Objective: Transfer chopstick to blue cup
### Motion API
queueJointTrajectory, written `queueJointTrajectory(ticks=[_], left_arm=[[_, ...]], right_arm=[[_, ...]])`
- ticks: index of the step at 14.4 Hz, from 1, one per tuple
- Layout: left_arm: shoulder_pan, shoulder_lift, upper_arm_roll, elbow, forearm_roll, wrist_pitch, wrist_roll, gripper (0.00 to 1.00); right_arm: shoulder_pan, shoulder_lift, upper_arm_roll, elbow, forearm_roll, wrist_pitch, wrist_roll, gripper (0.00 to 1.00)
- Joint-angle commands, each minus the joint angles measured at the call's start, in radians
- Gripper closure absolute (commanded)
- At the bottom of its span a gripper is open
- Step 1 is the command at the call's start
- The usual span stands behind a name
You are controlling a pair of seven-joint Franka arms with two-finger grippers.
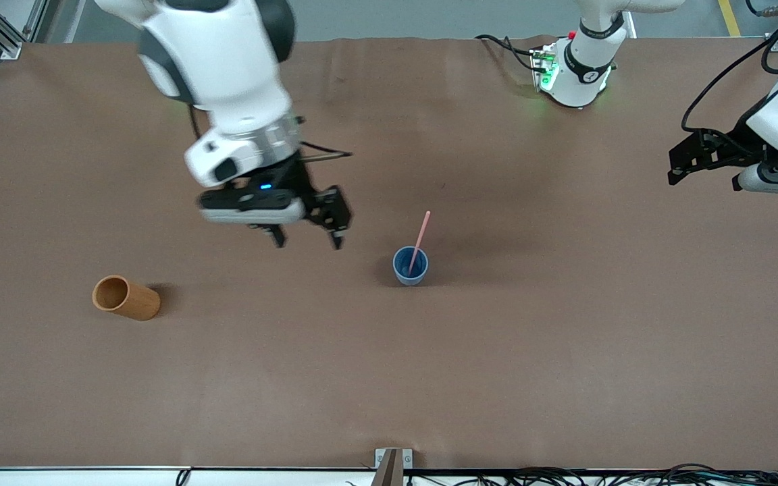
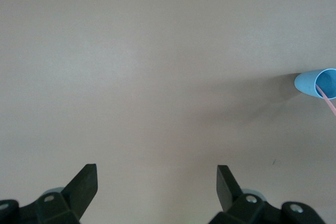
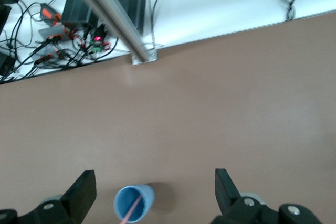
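The blue cup (image 1: 410, 265) stands upright near the middle of the table. The light pink chopstick (image 1: 420, 239) stands in it, leaning on the rim, with its upper half sticking out. My right gripper (image 1: 308, 241) is open and empty, up in the air over the table beside the cup, toward the right arm's end. Its wrist view shows the cup (image 3: 135, 202) and the chopstick (image 3: 131, 212) between its open fingers (image 3: 84, 188). My left gripper (image 1: 683, 165) is open and empty, waiting over the left arm's end of the table. Its wrist view shows the cup (image 2: 315, 83) and the chopstick (image 2: 329, 99) well away.
An orange-brown cup (image 1: 125, 298) stands upright toward the right arm's end, nearer to the front camera than the blue cup. A metal post (image 3: 113, 14) and cables (image 3: 47, 45) stand past the table's front edge (image 1: 389, 466).
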Motion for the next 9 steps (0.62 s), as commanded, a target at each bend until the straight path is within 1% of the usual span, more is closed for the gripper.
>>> queueJointTrajectory(ticks=[1, 2, 3, 6, 7, 8, 9], left_arm=[[0.002, 0.013, 0.000, 0.027, 0.000, -0.005, 0.010, 0.00], [0.002, 0.013, 0.000, 0.027, 0.000, -0.005, 0.010, 0.00], [0.002, 0.013, 0.000, 0.026, 0.000, -0.005, 0.012, 0.00], [0.002, 0.013, -0.002, 0.026, 0.000, -0.005, 0.013, 0.00], [0.002, 0.013, 0.000, 0.026, 0.000, -0.005, 0.013, 0.00], [0.002, 0.013, 0.000, 0.026, 0.000, -0.003, 0.012, 0.00], [0.002, 0.013, -0.002, 0.026, 0.000, -0.005, 0.010, 0.00]], right_arm=[[0.031, -0.120, -0.199, -0.041, 0.197, -0.083, -0.183, 0.00], [0.037, -0.156, -0.263, -0.044, 0.233, -0.134, -0.243, 0.00], [0.049, -0.192, -0.320, -0.054, 0.238, -0.213, -0.314, 0.00], [0.055, -0.269, -0.437, -0.078, 0.253, -0.396, -0.489, 0.00], [0.054, -0.288, -0.483, -0.078, 0.284, -0.448, -0.546, 0.00], [0.055, -0.309, -0.540, -0.082, 0.332, -0.490, -0.595, 0.00], [0.055, -0.321, -0.583, -0.103, 0.366, -0.515, -0.624, 0.00]])
